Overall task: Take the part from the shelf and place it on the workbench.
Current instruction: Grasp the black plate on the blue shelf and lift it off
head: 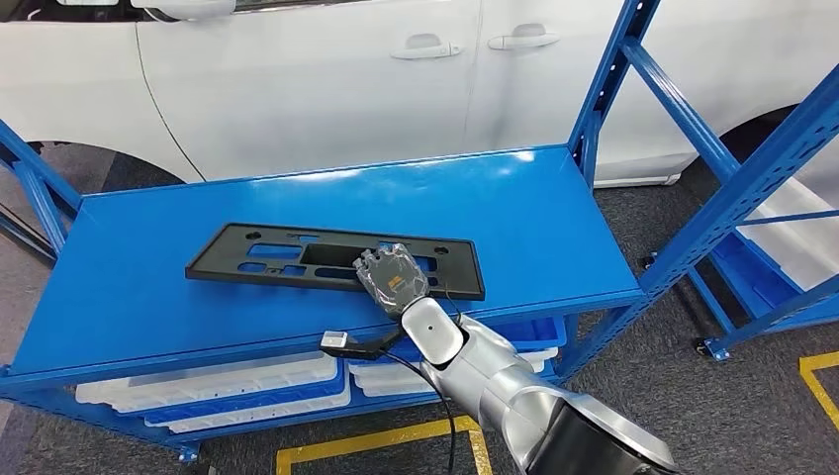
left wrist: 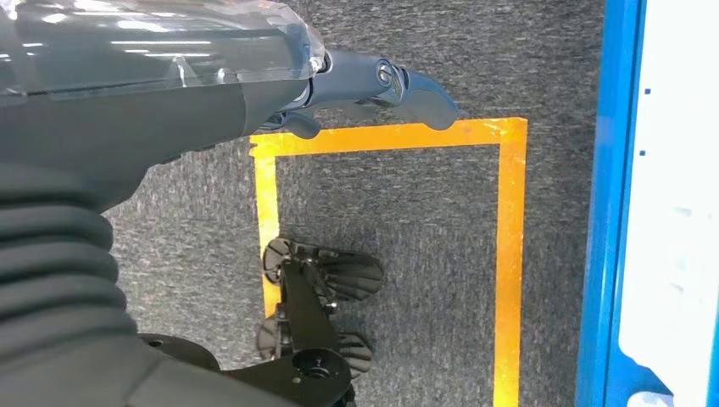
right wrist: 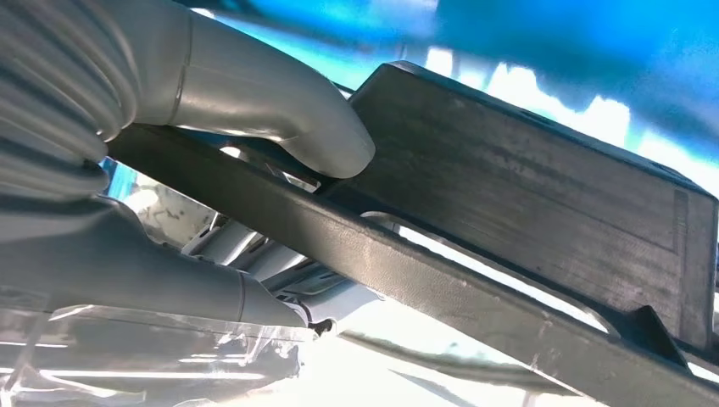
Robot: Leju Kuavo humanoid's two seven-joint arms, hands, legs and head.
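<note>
Gripping the near edge of a black plastic mounting plate (head: 334,259), the robot's right hand (head: 392,280) reaches over the top of a blue steel shelf (head: 554,213). In the right wrist view the thick grey thumb (right wrist: 280,110) lies on one face of the plate (right wrist: 526,195) and the grey fingers (right wrist: 178,284) curl beneath its rim. The plate lies flat on the shelf top, long side across, near the front edge. White trays (head: 233,381) sit on the level below. A white car (head: 326,79) stands just behind the shelf. The left hand (left wrist: 373,89) hangs over grey carpet (left wrist: 390,220) marked with yellow tape (left wrist: 509,254), its fingers extended and holding nothing.
</note>
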